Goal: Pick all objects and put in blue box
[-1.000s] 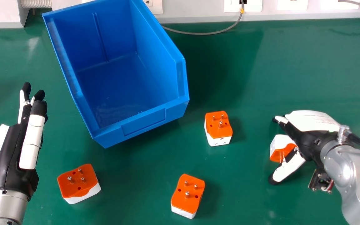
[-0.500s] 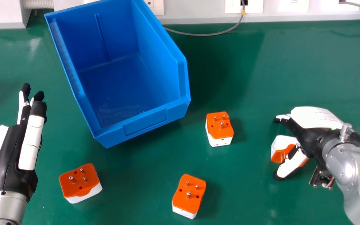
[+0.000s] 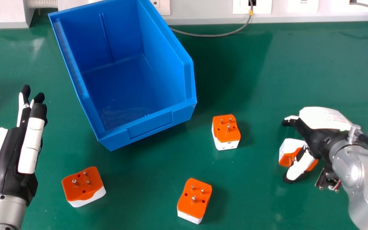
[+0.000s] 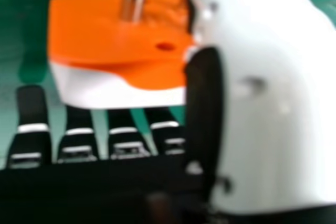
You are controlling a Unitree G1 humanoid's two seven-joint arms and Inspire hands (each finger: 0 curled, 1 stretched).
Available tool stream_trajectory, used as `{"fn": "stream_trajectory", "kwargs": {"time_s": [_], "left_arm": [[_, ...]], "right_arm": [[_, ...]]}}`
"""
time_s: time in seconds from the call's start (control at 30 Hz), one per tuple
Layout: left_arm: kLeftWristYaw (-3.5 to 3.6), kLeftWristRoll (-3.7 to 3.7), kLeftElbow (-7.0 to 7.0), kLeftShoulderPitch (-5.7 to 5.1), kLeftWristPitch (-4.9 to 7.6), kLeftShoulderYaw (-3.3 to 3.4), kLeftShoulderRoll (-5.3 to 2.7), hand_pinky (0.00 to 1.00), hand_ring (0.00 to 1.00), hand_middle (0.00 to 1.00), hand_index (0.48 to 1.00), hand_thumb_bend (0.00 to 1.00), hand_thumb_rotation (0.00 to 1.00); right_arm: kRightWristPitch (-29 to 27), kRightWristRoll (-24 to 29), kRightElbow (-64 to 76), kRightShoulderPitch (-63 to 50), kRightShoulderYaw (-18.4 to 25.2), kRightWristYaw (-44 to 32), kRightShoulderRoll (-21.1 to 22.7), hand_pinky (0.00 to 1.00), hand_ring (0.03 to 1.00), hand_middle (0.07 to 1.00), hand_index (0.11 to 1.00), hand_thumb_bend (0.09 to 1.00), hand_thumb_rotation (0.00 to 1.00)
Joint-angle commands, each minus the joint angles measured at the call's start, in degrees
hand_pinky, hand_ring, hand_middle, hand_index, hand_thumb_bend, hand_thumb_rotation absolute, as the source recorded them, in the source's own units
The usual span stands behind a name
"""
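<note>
At right on the counter (image 3: 133, 210), the right hand (image 3: 311, 137) brackets an adapter (image 3: 289, 146) between straight, open fingers and thumb, apparently to pinch it; no firm hold shows. Three more adapters (image 3: 226, 129) (image 3: 194, 198) (image 3: 82, 185) sit prongs-up nearer than the blue box (image 3: 150, 124), its low front presumably easing loading, the open left hand (image 3: 8, 163) at left.

Orange/wht plug adptrs (image 3: 190, 207): qty 4 tot. Blue box (image 3: 150, 124): qty 1.

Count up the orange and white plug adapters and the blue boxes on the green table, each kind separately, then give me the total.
Orange and white plug adapters: 4
Blue box: 1
Total: 5
</note>
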State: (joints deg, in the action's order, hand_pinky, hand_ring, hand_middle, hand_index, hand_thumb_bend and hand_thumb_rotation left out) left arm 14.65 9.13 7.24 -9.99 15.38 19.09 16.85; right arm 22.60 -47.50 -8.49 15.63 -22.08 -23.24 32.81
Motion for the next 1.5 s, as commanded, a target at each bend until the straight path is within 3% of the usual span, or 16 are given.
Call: {"fn": "stream_trajectory", "kwargs": {"time_s": [0.0,0.1,0.17,0.2,0.23,0.27,0.33,0.57,0.67,0.87,0.9,1.1,1.47], "left_arm": [[0.08,0.64,-1.68,-0.2,0.21,0.64,0.84,1.0,1.0,1.0,1.0,0.82,1.0],[0.21,0.75,-2.29,-0.53,0.06,0.68,0.81,1.0,1.0,1.0,1.0,0.82,1.0],[0.24,0.8,-2.41,-0.58,-0.1,0.79,0.87,1.0,1.0,1.0,1.0,0.82,1.0],[0.21,0.8,-2.4,-0.56,-0.17,0.82,0.86,1.0,1.0,1.0,1.0,0.82,1.0],[0.23,0.84,-2.34,-0.54,-0.19,0.86,0.87,1.0,1.0,1.0,1.0,0.82,1.0],[0.23,0.86,-2.59,-0.64,-0.29,0.87,0.82,1.0,1.0,1.0,1.0,0.82,1.0],[0.29,0.91,-2.89,-0.8,-0.35,0.9,0.76,1.0,1.0,1.0,1.0,0.83,1.0],[0.56,1.09,-2.21,-0.55,-0.22,1.09,0.81,1.0,1.0,1.0,1.0,0.82,1.0],[0.62,1.09,-2.86,-0.75,-0.36,1.01,0.82,1.0,1.0,1.0,1.0,0.82,1.0],[0.83,1.06,-2.37,-0.56,-0.07,1.09,1.0,1.0,1.0,1.0,1.0,0.82,1.0],[0.86,1.06,-2.34,-0.54,-0.07,1.07,0.98,1.0,1.0,1.0,1.0,0.82,1.0],[0.95,1.03,-1.54,0.07,0.19,1.13,1.03,1.0,1.0,1.0,1.0,0.83,1.0],[0.51,0.39,-0.82,0.51,0.4,0.95,1.02,1.0,1.0,1.0,1.0,0.82,1.0]], "right_arm": [[1.04,1.04,-2.42,-0.47,-0.13,-1.1,-0.92,0.71,0.852,0.9,0.853,0.696,0.14],[1.62,0.74,-4.67,0.7,-0.81,-1.29,-1.8,0.63,0.787,0.883,0.834,0.689,0.08],[1.85,0.32,-5.39,1.22,-1.34,-1.74,-1.85,0.63,0.787,0.883,0.834,0.689,0.08],[2.04,0.16,-5.32,1.33,-1.46,-1.99,-1.74,0.56,0.72,0.838,0.822,0.654,0.06],[2.3,-0.01,-5.15,1.37,-1.53,-2.18,-1.66,0.56,0.72,0.838,0.822,0.654,0.06],[2.59,-0.22,-4.93,1.36,-1.64,-2.25,-1.6,0.48,0.665,0.797,0.805,0.625,0.05],[2.83,-0.32,-4.5,1.31,-1.76,-2.19,-1.47,0.41,0.596,0.792,0.776,0.573,0.03],[2.51,-0.68,-4.31,1.16,-1.55,-1.26,-1.63,0.38,0.547,0.754,0.749,0.52,0.02],[1.95,-0.64,-3.74,0.81,-1.15,-0.26,-1.5,0.37,0.541,0.75,0.737,0.508,0.01],[-2.35,-0.6,-4.7,0.43,-0.75,4.58,-0.55,0.37,0.534,0.743,0.724,0.499,0.01],[-2.91,-0.75,-4.89,0.37,-0.74,5.35,-0.45,0.37,0.512,0.684,0.681,0.499,0.01],[-5.02,-1.24,-6.06,0.32,-0.43,9.07,-0.33,0.38,0.5,0.623,0.608,0.499,0.0],[-5.12,4.53,-5.86,-1.33,5.13,15.68,-3.62,0.38,0.488,0.556,0.532,0.499,0.0]]}}
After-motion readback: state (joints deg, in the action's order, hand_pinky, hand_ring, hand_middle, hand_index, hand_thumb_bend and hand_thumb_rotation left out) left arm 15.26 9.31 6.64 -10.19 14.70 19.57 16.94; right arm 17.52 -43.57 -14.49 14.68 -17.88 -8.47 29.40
